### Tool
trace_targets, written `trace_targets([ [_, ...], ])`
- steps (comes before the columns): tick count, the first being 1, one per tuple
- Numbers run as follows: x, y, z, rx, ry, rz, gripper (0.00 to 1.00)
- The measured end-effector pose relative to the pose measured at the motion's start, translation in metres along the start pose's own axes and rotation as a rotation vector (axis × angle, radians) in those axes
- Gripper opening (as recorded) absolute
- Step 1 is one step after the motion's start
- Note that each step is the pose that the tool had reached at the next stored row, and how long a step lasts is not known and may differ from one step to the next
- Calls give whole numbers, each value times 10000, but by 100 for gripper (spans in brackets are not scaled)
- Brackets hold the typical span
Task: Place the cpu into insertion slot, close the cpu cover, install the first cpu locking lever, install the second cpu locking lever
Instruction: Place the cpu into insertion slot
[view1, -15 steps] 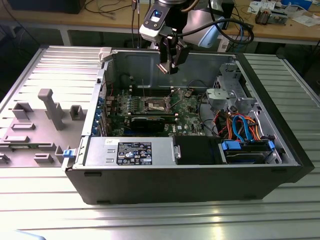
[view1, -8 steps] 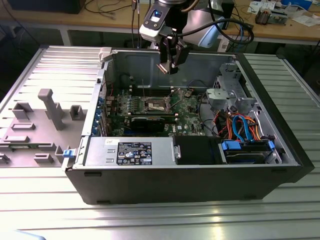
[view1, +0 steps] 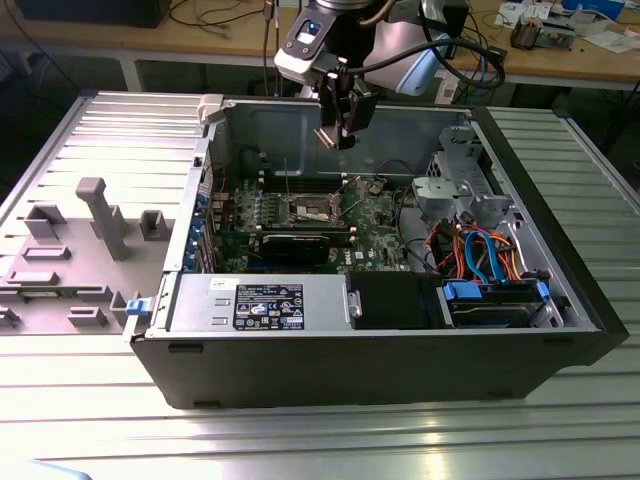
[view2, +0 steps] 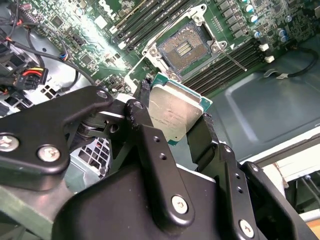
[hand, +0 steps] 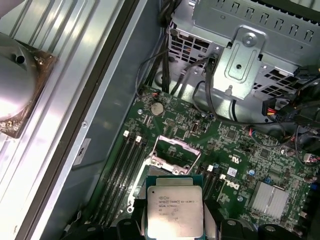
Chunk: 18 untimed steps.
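Second wrist view: gripper (view2: 176, 111) clamps the cpu (view2: 172, 117) by opposite edges, well above the open insertion slot (view2: 182, 47); a tilted or off-square descent could, I judge, bend its contacts.

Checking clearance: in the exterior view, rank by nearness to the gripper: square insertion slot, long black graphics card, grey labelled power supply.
1. Tan square insertion slot, below the gripper, whose jaws hold the flat silver cpu.
2. Long black graphics card, beside the slot.
3. Grey labelled power supply, nearest the camera.
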<state>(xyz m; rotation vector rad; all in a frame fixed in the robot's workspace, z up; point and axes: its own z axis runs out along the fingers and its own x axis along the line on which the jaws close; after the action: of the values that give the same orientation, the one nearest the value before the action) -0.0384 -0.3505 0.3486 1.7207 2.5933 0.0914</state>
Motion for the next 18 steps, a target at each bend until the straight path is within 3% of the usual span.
trace_targets([
  [6, 1, 0, 8, -2, -2, 63, 54],
  [15, 0, -5, 73, -6, -73, 1156, 54],
  [18, 0, -6, 81, -7, -86, 1339, 54],
])
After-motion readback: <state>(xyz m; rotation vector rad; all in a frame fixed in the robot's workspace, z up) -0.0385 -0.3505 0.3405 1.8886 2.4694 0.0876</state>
